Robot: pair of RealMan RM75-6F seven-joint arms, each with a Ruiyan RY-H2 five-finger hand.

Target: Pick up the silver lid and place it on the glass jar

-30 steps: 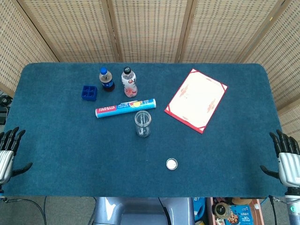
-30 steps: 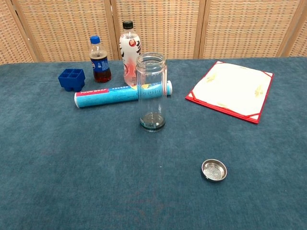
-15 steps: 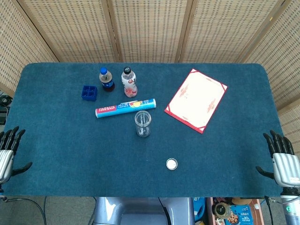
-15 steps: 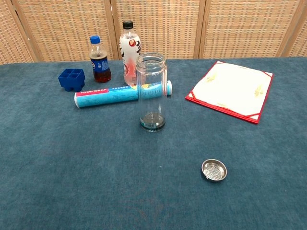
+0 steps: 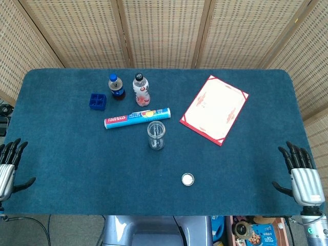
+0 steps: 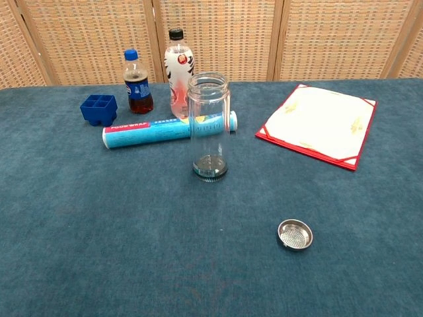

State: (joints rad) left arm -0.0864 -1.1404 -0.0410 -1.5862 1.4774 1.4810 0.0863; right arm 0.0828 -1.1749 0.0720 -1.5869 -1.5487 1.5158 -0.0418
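Fingers spread on both hands (image 5: 8,163) (image 5: 302,177) — silver lid (image 6: 295,234) lies apart from glass jar (image 6: 209,125).

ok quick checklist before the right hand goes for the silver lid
1. Small round silver lid lies alone on the blue cloth, hollow side up: ok.
2. Tall clear glass jar stands upright, mouth open and uncovered: ok.
3. Right hand is open, holding nothing, at the table's right edge: ok.
4. Path from right hand to lid shows no obstacle: ok.
5. Left hand is open at the left edge, away from the jar: ok.
6. Teal food wrap roll lies just behind the jar; whether they touch: cannot tell.
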